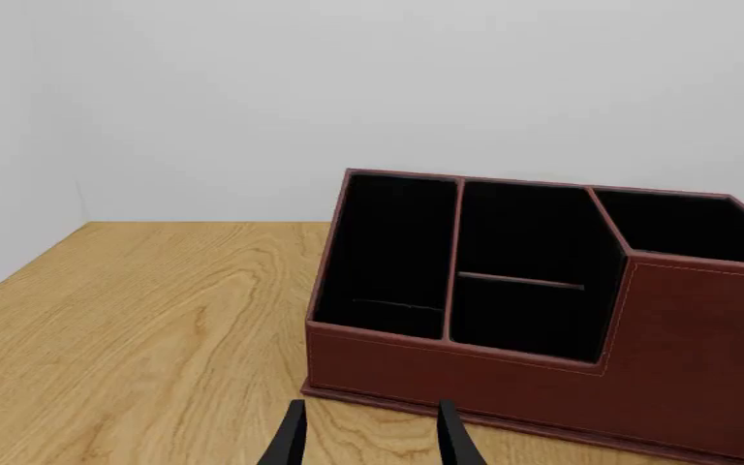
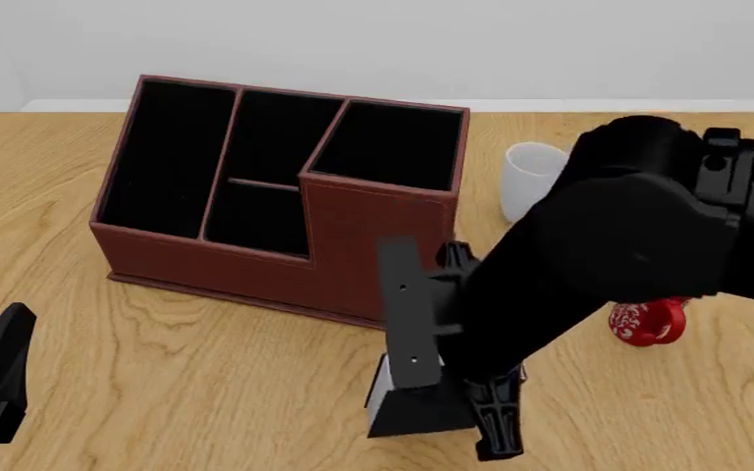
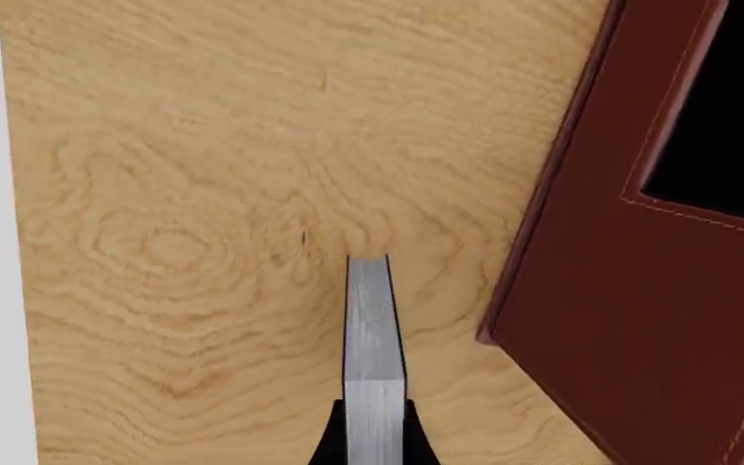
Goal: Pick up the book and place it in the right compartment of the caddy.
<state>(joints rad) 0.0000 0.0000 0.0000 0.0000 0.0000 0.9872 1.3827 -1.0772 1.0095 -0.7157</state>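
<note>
The wooden table (image 2: 76, 383) carries the caddy (image 2: 350, 265), a dark reddish-brown organiser box with a black inside and a stepped front wall. Its right compartment (image 2: 391, 145), the tallest section, holds nothing. The right arm (image 2: 613, 265) reaches in front of the caddy, and the right gripper (image 3: 375, 431) clamps the book (image 2: 410, 397) between its fingers; in the right wrist view the book's white page edges run straight out from the jaws, just beside the caddy's front wall. The left gripper (image 1: 369, 436) hangs spread apart, grasping nothing, facing the caddy. A white mug (image 2: 530, 177) stands right of the caddy, and a small red object (image 2: 648, 322) sits nearer.
</note>
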